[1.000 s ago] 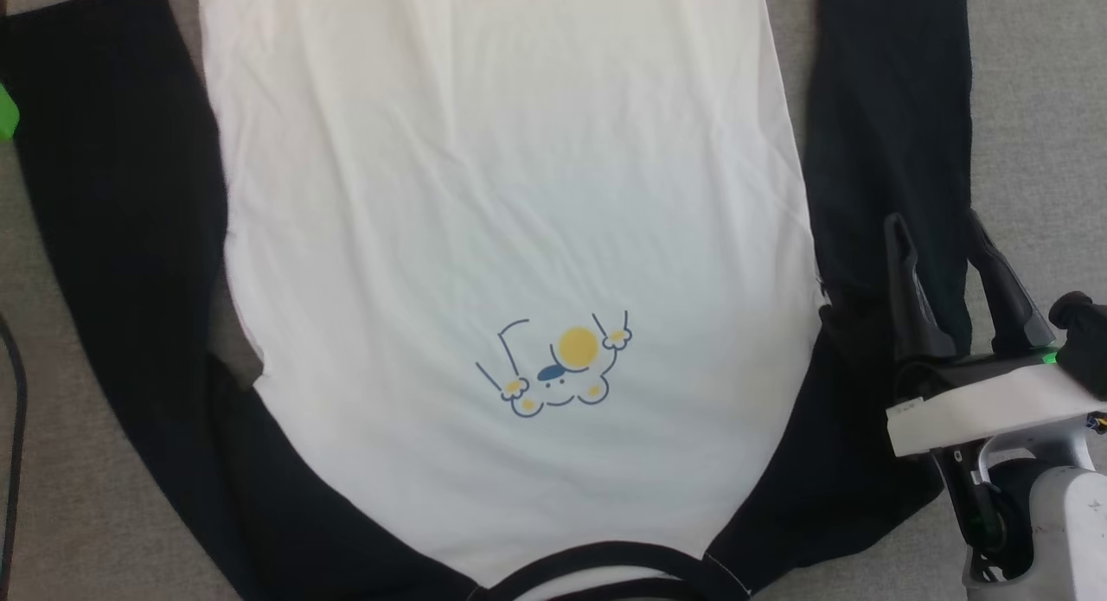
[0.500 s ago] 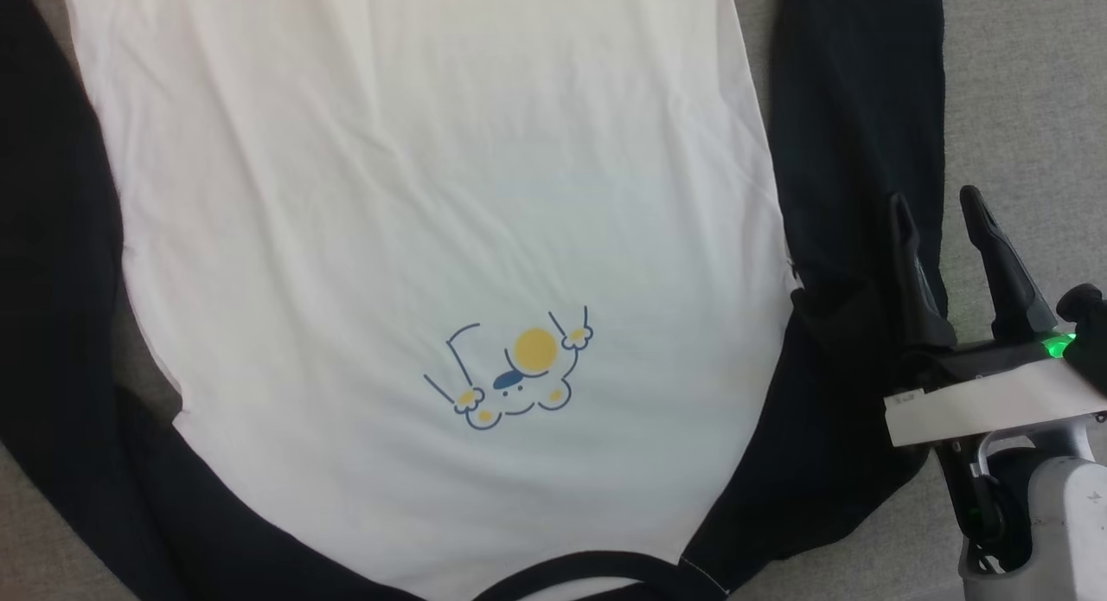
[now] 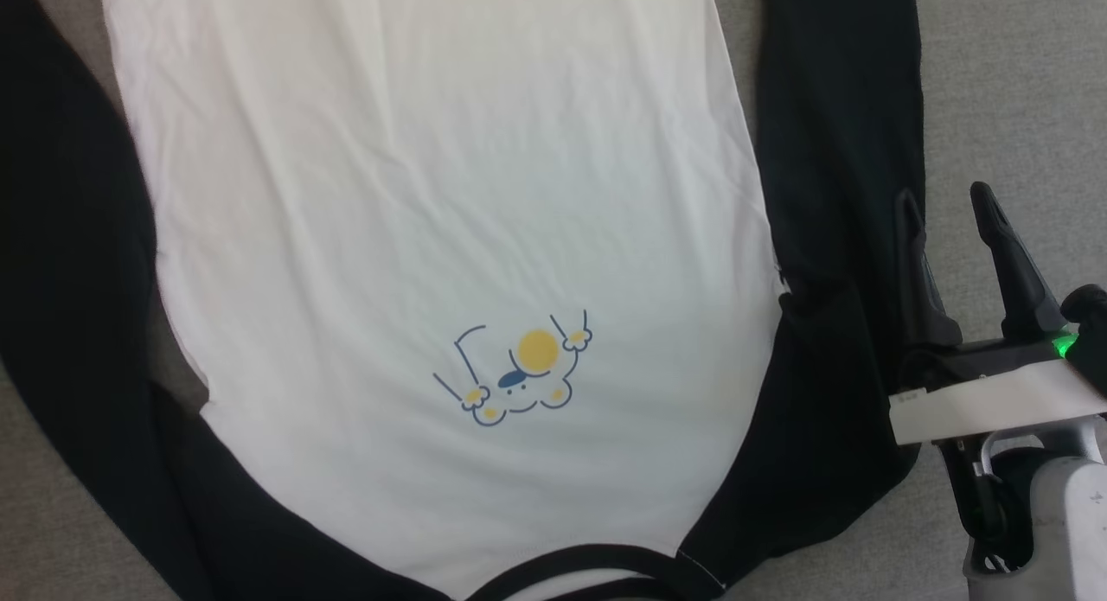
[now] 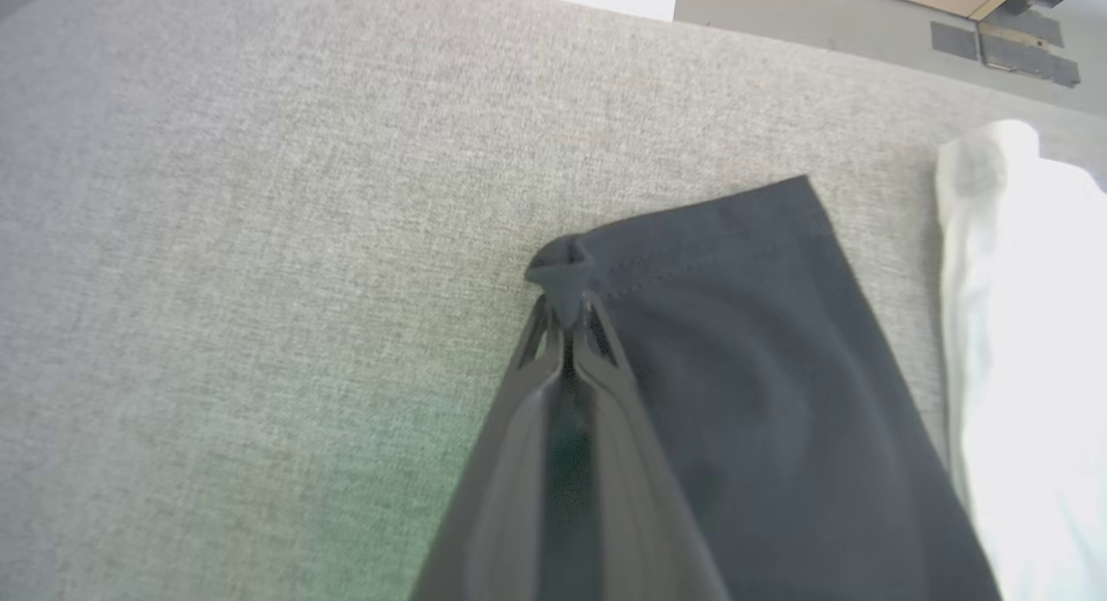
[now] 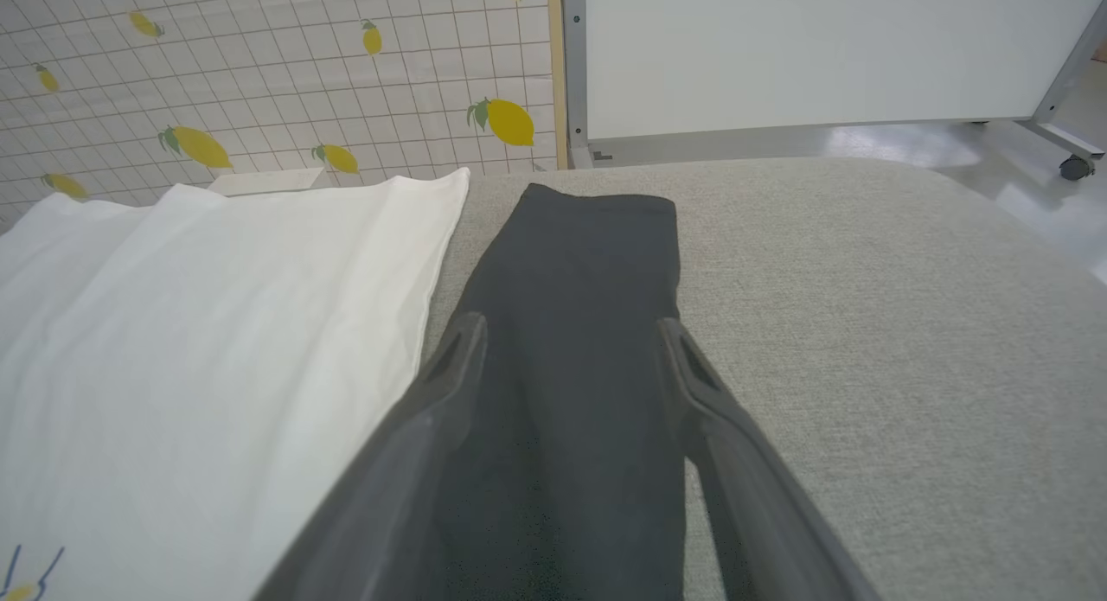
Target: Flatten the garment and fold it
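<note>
Black cuff cloth (image 4: 566,268) is bunched between the left jaws, which are pressed shut on the outer corner of the sleeve end. The rest of that left sleeve (image 4: 761,367) lies flat on the grey woven desk (image 4: 216,238), with the edge of the white body just beside it.

The right jaws stand wide apart and hold nothing. Their two dark fingers (image 5: 450,367) sit on either side of the right sleeve (image 5: 579,264), and they hang clear above it without touching it. In the head view one finger lies over the black cloth and the other over bare grey.

The garment (image 3: 432,195) is spread front-up on the desk. Its neckband (image 3: 588,556) is at the near edge, toward the robot. The small cartoon print (image 3: 519,372) sits in the chest area, and the body runs away from the robot. Both sleeves lie alongside the body, and grey shows between sleeve and body in places.

The flattening looks largely done: the body is opened out, with only faint creases across the white. No fold shows anywhere, as neither sleeve is laid over the body and the body is not doubled. The grip on the cuff suggests the folding is only starting, probably with this sleeve carried across the body. The other sleeve and the body folds are all left.
</note>
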You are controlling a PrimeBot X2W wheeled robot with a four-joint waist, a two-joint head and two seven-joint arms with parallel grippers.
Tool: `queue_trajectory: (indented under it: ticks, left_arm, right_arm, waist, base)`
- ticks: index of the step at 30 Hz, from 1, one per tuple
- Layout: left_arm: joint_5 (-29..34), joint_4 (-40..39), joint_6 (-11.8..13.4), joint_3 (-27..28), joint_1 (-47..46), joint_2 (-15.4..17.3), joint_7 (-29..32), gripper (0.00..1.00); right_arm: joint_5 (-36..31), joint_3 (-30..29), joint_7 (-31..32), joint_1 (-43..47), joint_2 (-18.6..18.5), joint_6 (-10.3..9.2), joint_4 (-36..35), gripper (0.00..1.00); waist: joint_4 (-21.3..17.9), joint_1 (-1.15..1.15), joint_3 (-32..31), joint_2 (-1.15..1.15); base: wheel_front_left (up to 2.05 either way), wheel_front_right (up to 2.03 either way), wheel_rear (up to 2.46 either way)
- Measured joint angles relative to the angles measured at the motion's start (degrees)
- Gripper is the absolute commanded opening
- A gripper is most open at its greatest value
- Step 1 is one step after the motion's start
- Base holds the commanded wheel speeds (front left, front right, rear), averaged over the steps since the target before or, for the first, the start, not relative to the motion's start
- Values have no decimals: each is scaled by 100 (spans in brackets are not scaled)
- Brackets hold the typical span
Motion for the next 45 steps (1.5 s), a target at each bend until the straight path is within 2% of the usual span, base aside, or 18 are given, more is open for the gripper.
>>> queue_trajectory:
  ticks: [6,14,18,23,28,32,35,42,45]
  left_arm:
    - [104,-60,-375,-163,194,-145,-883,0]
    - [334,-308,-677,-568,261,-478,-1663,0]
    - [350,-699,-792,-915,331,-859,-1804,0]
    - [331,-1278,-931,-1641,578,-1617,-1874,0]
    - [142,-1541,-1083,-2302,821,-2542,-2052,0]
    - [85,-1386,-1177,-2885,998,-3121,-2163,0]
    - [31,-1055,-1233,-3279,1103,-3365,-2212,0]
    - [-55,54,-1379,-4244,1088,-3509,-2288,0]
    - [-322,291,-1374,-4725,995,-3513,-2451,0]
  right_arm:
    - [-493,181,151,97,-10,0,-27,100]
    - [-579,266,514,446,-118,0,10,100]
    - [-578,227,667,691,-121,0,-15,100]
    - [-576,65,865,961,-115,0,-174,100]
    - [-569,35,1011,1134,-92,0,-304,100]
    - [-569,9,1084,1182,-83,0,-324,100]
    - [-558,-10,1094,1182,-71,0,-327,100]
    - [-512,51,1093,1177,-52,0,-299,100]
    - [-482,119,1077,1155,-40,0,-264,100]
  waist:
    - [129,0,-482,0]
    - [349,0,-1203,0]
    - [499,-1,-1567,0]
    - [753,-1,-2036,0]
    - [948,-1,-2339,0]
    - [1048,-1,-2468,0]
    - [1043,-1,-2469,0]
    - [891,-1,-2327,0]
    - [804,-1,-2255,0]
  base:
    - [0,0,0]
    - [0,0,0]
    - [0,0,0]
    - [0,0,0]
    - [0,0,0]
    - [0,0,0]
    - [0,0,0]
    - [0,0,0]
    - [0,0,0]
